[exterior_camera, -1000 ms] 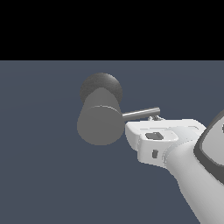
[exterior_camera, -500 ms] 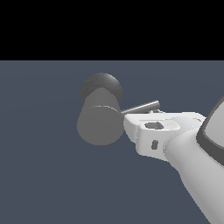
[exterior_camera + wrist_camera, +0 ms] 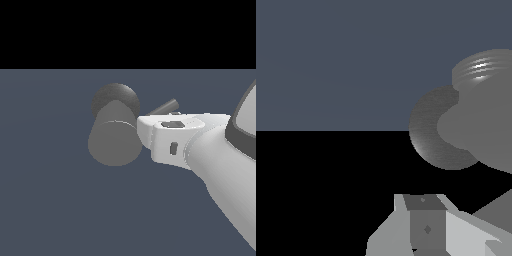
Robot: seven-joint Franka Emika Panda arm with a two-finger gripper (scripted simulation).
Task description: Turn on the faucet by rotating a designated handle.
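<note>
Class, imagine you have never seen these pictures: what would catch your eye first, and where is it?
The thick grey faucet stands out mid-frame in the exterior view, flat round end facing the camera. From the exterior view's right, the big white gripper presses up beside it, partly hiding the thin handle that sticks out behind.

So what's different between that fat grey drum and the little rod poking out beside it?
The faucet is a thick, matte cylinder with a flat round end; the handle is thin and short beside it. The faucet shows fully, while the handle is partly hidden behind the white gripper. Both are grey.
</note>
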